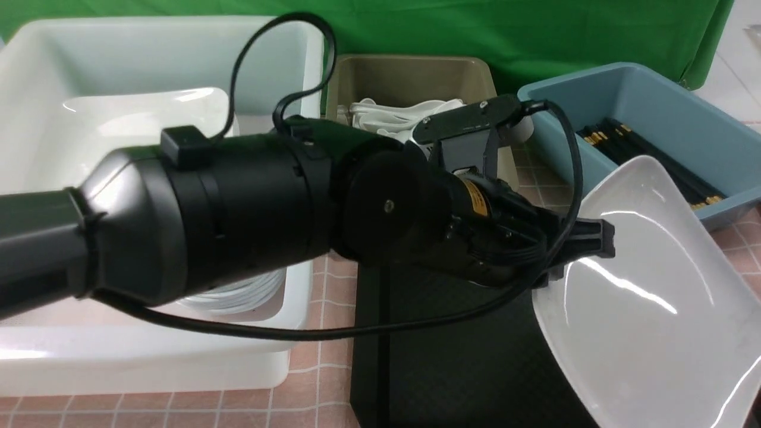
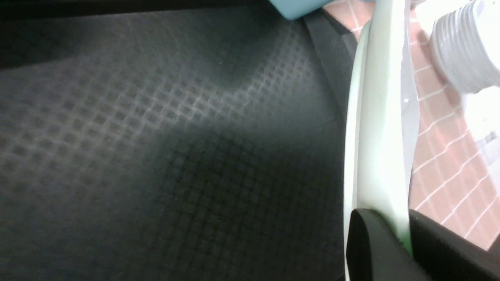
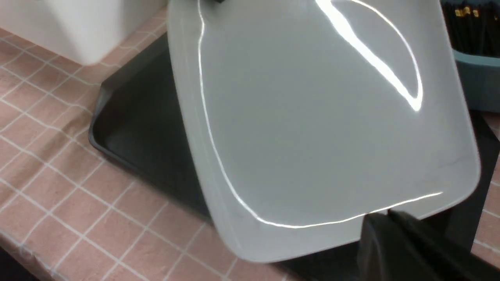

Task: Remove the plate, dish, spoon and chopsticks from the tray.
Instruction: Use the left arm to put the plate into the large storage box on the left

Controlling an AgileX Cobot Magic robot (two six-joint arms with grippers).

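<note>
Got one big white plate [image 1: 660, 297] tilted up steeply over the right part of the tray [image 1: 464, 356], clamped along its edge by the left gripper [image 1: 578, 252]. Stretching the left arm [image 1: 255, 208] across from the left, wrist angled down toward the plate. Have the right gripper [image 3: 384, 218] pinched shut near the plate's near edge; can't tell if touching. Count one tray, one white tub [image 1: 148, 368] on the left, one beige bin [image 1: 416, 64] far in the middle and one blue bin [image 1: 684, 113] far right. See a stack of dishes [image 1: 238, 294] in the tub, too overlapped to count, same with the white spoons [image 1: 404, 116] in beige and black chopsticks [image 1: 654, 157] in blue.
</note>
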